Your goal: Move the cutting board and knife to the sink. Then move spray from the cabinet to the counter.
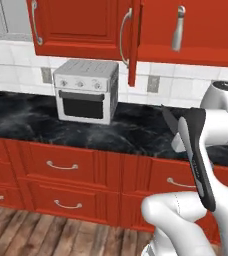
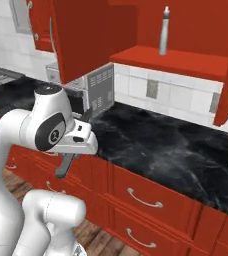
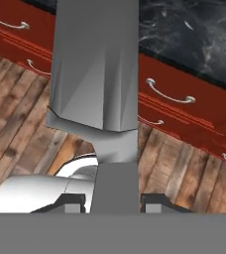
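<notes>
Knife (image 3: 97,74) sits clamped in your tool (image 3: 116,201), handle downward before the red drawers; spray (image 2: 163,31) stands on the open cabinet (image 2: 171,62) shelf above the worktop (image 2: 156,145).

Wall: white square tiles (image 1: 16,70) with grey outlet plates (image 1: 153,84) set into them, above the worktop. Floor: brown wooden planks (image 1: 31,235), also seen in the hand view beside the drawer fronts. Base units: red drawers (image 1: 61,165) with short curved silver handles, in stacked rows. Appliance: white and grey toaster oven (image 1: 85,91) with a dark glass door and three knobs, standing near the tiled wall. Light: even, soft shadows.
</notes>
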Controlling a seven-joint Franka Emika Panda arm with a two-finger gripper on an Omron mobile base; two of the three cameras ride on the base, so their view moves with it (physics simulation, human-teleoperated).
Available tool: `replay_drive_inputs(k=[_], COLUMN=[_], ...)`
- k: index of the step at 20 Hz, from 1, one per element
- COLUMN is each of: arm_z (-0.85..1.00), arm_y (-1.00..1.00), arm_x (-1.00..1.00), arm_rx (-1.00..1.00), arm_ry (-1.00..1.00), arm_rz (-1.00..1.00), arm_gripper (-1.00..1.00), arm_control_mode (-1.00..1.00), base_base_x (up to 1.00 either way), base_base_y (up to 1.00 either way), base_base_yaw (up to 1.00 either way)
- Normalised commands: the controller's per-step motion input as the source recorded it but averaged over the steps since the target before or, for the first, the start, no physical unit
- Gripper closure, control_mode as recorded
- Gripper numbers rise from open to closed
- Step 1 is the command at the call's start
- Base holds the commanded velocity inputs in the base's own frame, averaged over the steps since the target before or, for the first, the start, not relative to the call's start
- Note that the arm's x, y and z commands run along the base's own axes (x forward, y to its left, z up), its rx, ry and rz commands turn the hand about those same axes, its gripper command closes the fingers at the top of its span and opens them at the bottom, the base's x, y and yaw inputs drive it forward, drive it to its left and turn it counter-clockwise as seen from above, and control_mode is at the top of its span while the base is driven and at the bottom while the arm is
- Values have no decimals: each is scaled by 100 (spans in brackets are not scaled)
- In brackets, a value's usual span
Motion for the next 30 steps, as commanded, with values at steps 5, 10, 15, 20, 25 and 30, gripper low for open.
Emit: replay_drive_inputs(k=[5, 10, 15, 20, 25, 30], arm_z=[0, 0, 0, 0, 0, 0], arm_y=[0, 0, 0, 0, 0, 0], arm_x=[0, 0, 0, 0, 0, 0], arm_rx=[0, 0, 0, 0, 0, 0], arm_ry=[0, 0, 0, 0, 0, 0], arm_rz=[0, 0, 0, 0, 0, 0], arm_gripper=[100, 100, 100, 100, 100, 100], arm_control_mode=[100, 100, 100, 100, 100, 100], base_base_x=[6, 15, 20, 36, 95, 100], base_base_y=[0, 0, 0, 16, 17, 22], base_base_yaw=[79, 86, 89, 77, 21, 8])
